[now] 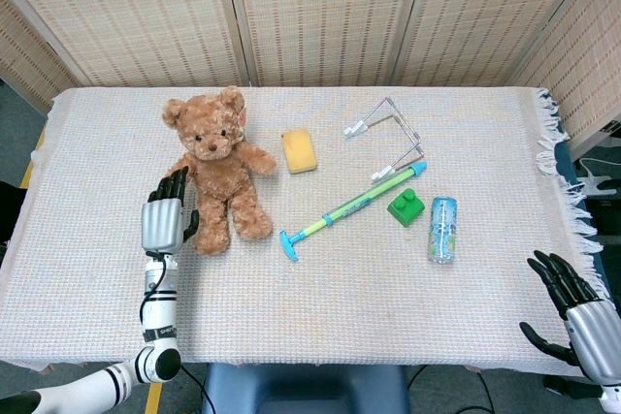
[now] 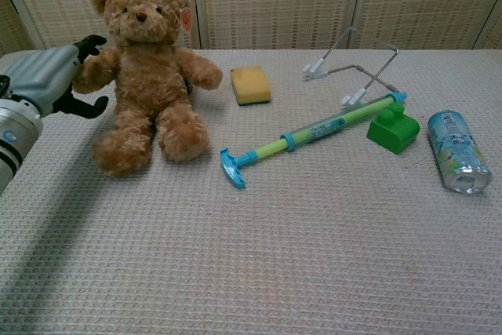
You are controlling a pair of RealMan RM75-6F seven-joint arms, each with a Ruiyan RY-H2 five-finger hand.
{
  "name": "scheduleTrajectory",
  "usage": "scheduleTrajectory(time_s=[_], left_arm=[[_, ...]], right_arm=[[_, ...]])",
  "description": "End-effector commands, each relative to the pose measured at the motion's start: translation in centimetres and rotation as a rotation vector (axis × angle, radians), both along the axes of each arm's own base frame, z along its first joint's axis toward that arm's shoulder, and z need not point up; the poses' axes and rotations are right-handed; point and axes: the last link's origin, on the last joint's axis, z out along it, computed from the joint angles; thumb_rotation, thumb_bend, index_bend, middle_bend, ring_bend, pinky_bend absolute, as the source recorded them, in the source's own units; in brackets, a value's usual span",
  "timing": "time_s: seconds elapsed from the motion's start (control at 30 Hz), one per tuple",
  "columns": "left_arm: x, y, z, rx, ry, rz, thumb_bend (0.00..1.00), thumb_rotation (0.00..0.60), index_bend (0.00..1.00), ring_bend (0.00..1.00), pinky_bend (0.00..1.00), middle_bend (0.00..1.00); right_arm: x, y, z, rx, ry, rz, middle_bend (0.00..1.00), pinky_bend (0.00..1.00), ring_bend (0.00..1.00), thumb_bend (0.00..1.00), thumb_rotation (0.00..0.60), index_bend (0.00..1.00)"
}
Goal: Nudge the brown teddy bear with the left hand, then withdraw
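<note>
The brown teddy bear (image 1: 215, 174) (image 2: 145, 76) sits upright at the table's back left, legs stretched toward me. My left hand (image 1: 166, 217) (image 2: 49, 78) is open, fingers extended, right beside the bear's arm and leg on its left flank; its fingertips (image 1: 177, 182) reach the bear's paw, and in the chest view the hand overlaps that arm. Whether it presses the plush I cannot tell. My right hand (image 1: 572, 305) hangs open off the table's front right corner, holding nothing; the chest view does not show it.
A yellow sponge (image 1: 299, 150) lies right of the bear. A blue-green toy pump (image 1: 351, 207), a green block (image 1: 406, 206), a lying bottle (image 1: 442, 229) and a wire stand (image 1: 390, 133) fill the middle right. The woven cloth (image 1: 320, 307) covers the table.
</note>
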Motion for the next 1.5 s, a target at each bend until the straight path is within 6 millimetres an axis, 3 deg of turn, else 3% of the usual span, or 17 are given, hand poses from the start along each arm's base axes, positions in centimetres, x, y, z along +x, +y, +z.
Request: scheduleTrajectory(time_s=[0.03,0.6,1.07,1.2,1.3,1.4,1.5], left_arm=[[0.2,0.7,-0.8,-0.003,-0.008,0.000,0.41,0.600,0.00,0.12,0.30,0.06],[-0.6,2.9,-3.4,0.089,-0.013,-0.027,0.41,0.600,0.00,0.12,0.30,0.06],[-0.7,3.9,-4.1,0.098,0.073,0.055,0.40,0.600,0.00,0.12,0.27,0.05],[-1.0,4.2,-3.8,0.108,0.112,0.052,0.42,0.600,0.00,0.13,0.29,0.10],[-1.0,4.2,-3.7,0.117,0.108,0.041,0.43,0.600,0.00,0.22,0.38,0.19],[-0.9,4.2,-3.5,0.133,0.106,0.021,0.47,0.600,0.06,0.33,0.47,0.30],[-0.7,4.1,-3.3,0.146,0.095,0.002,0.50,0.600,0.12,0.38,0.51,0.37]], right_arm=[[0.0,-0.1,0.0,-0.003,-0.004,0.000,0.02,0.21,0.00,0.14,0.600,0.00],[0.0,-0.2,-0.2,0.007,-0.001,-0.011,0.02,0.21,0.00,0.14,0.600,0.00],[0.0,-0.2,-0.2,0.015,-0.005,-0.018,0.02,0.21,0.00,0.14,0.600,0.00],[0.0,-0.3,-0.2,0.017,-0.005,-0.019,0.02,0.21,0.00,0.14,0.600,0.00],[0.0,-0.3,-0.3,0.020,-0.005,-0.019,0.02,0.21,0.00,0.14,0.600,0.00],[0.0,-0.3,-0.3,0.022,-0.002,-0.022,0.02,0.21,0.00,0.14,0.600,0.00],[0.1,-0.3,-0.4,0.023,-0.002,-0.021,0.02,0.21,0.00,0.14,0.600,0.00]])
